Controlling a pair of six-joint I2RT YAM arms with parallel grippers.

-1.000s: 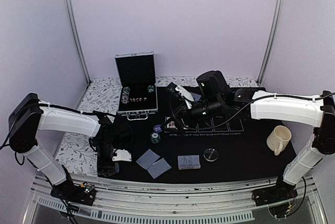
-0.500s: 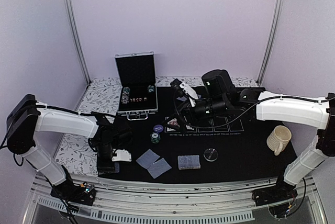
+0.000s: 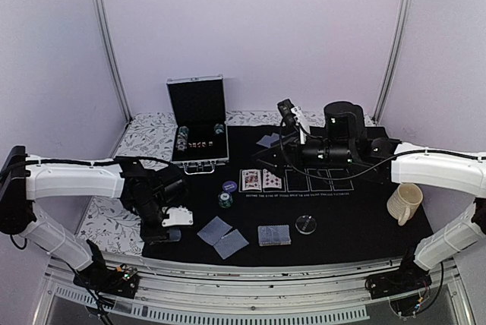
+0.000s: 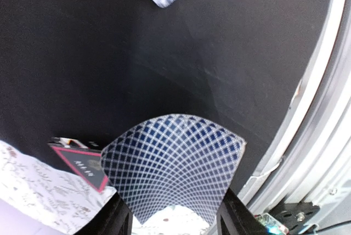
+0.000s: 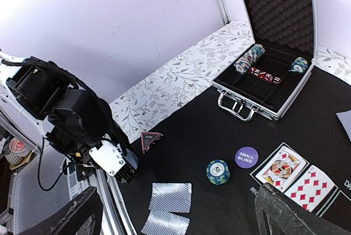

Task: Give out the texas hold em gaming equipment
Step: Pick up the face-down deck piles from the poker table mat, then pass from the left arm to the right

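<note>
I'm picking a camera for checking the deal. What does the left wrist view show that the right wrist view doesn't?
Left wrist only: how a blue-lattice-backed playing card bows in the left gripper. Right wrist only: the open aluminium case, a green chip stack, a purple round small-blind button, two face-up cards. Both: the red triangle marker at the black mat edge.

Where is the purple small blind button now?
Top view: the small blind button lies left of centre on the mat, just behind the green chip stack, left of the two face-up cards.
</note>
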